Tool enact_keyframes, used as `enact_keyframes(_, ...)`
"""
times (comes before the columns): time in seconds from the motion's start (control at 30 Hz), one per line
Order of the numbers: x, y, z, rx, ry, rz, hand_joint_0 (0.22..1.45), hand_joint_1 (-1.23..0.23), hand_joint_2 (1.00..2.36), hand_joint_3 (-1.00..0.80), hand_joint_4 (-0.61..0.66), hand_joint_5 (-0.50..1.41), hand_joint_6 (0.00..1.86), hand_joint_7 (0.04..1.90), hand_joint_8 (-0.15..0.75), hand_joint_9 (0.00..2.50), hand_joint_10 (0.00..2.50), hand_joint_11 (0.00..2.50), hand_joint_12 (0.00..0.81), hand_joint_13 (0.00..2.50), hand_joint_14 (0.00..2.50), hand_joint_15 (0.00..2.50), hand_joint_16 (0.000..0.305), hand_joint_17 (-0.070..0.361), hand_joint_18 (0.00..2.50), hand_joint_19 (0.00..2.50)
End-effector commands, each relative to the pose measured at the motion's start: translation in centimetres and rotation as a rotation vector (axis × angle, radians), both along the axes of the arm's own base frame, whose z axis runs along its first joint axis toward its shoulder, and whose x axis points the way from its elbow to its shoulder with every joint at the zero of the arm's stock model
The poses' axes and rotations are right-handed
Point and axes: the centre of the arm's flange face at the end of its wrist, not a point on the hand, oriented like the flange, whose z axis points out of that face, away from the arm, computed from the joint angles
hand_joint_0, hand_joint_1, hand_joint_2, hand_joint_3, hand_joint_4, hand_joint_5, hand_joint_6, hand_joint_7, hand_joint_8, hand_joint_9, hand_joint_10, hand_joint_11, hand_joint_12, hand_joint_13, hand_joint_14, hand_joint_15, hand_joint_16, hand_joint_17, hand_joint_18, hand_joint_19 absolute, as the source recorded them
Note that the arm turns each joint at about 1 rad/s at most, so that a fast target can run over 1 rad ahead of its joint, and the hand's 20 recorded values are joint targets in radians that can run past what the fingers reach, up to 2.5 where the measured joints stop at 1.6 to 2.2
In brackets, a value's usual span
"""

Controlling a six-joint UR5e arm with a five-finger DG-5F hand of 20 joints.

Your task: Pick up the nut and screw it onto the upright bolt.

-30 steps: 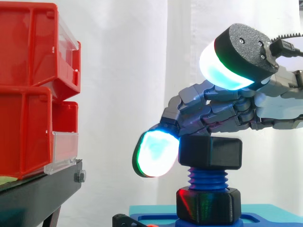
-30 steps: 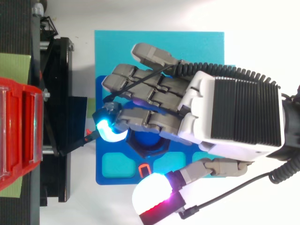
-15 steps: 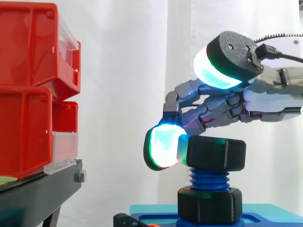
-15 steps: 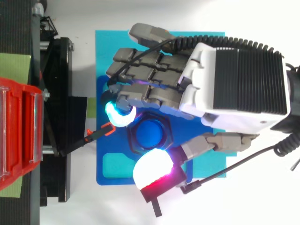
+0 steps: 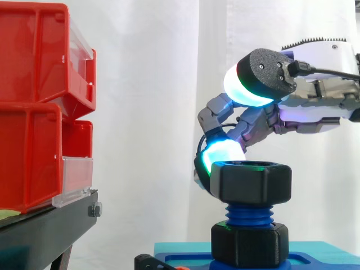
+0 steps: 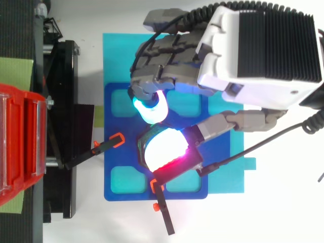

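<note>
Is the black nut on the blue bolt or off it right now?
On. The nut sits level atop the bolt, with blue threads showing below it.

from above, the robot hand covers nearly all of the nut and the top of the bolt. from the side, whether it touches the nut is unclear. the red bins run off the left edge, the blue base off the bottom.
</note>
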Motion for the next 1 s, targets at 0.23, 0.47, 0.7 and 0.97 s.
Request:
enact_keyframes(0.23, 0.2, -1.8, 2.4, -0.015, 0.018, 0.007, 0.52, -0.22, 1.00, -0.50, 0.09, 0.07, 0.55, 1.31, 0.252, 1.48, 0.00, 0.00, 0.162, 1.00, 0.00, 0.00, 0.016, 0.036, 0.69, 0.00)
enact_keyframes(0.47, 0.5, -2.4, 4.2, -0.022, 0.013, 0.012, 0.50, -0.15, 1.00, -0.50, 0.29, -0.07, 0.50, 0.96, 0.316, 1.19, 0.00, 0.00, 0.234, 0.81, 0.00, 0.00, 0.024, 0.053, 0.51, 0.00)
enact_keyframes(0.7, 0.6, -2.4, 4.7, -0.037, 0.010, 0.016, 0.48, -0.14, 1.00, -0.50, 0.24, -0.15, 0.50, 0.73, 0.290, 0.84, 0.00, 0.00, 0.288, 0.59, 0.00, 0.00, 0.033, 0.073, 0.36, 0.00)
enact_keyframes(0.97, 0.7, -1.6, 4.7, -0.057, 0.007, 0.022, 0.45, -0.02, 1.00, -0.50, 0.15, -0.20, 0.50, 0.60, 0.221, 0.25, 0.00, 0.00, 0.349, 0.00, 0.00, 0.00, 0.047, 0.106, 0.00, 0.00)
